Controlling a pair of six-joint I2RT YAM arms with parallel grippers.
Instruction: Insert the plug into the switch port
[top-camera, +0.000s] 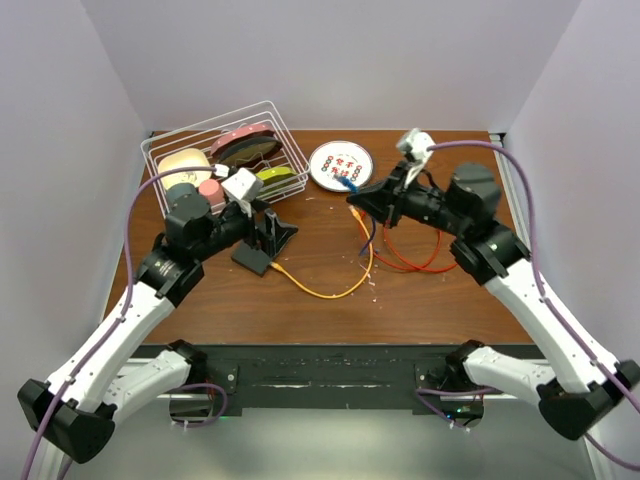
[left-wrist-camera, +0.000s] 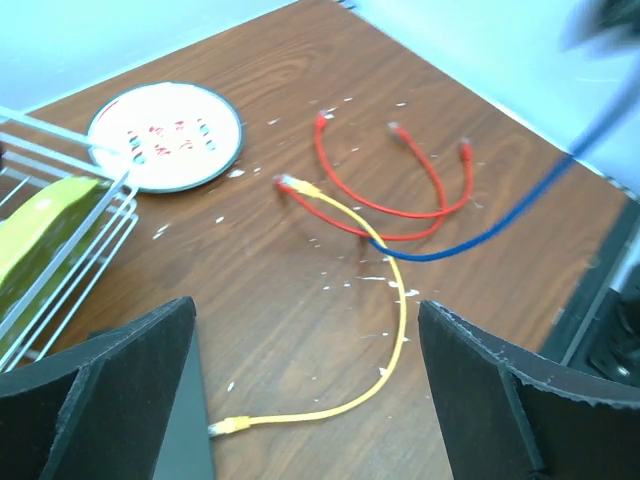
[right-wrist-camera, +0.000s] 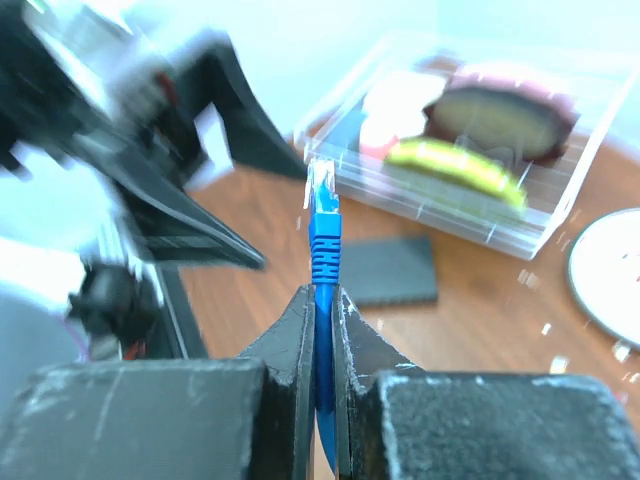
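Note:
The switch (top-camera: 253, 258) is a flat black box lying left of centre; it also shows in the right wrist view (right-wrist-camera: 390, 270). My left gripper (top-camera: 272, 234) hovers near it, well above the table, open, nothing between its fingers (left-wrist-camera: 500, 390). My right gripper (top-camera: 356, 203) is held up over the table's middle, shut on a blue cable just behind its plug (right-wrist-camera: 322, 190). The plug (top-camera: 348, 184) sticks out past the fingertips, pointing toward the left arm. The blue cable (left-wrist-camera: 500, 225) hangs down to the table. A yellow cable's plug (left-wrist-camera: 228, 426) lies against the switch's edge; I cannot tell whether it is seated.
A wire basket (top-camera: 225, 160) of dishes stands at the back left. A round white patterned plate (top-camera: 340, 165) lies behind the right gripper. Red cables (top-camera: 410, 255) and the yellow cable (top-camera: 330, 290) sprawl over the middle. White crumbs dot the wood.

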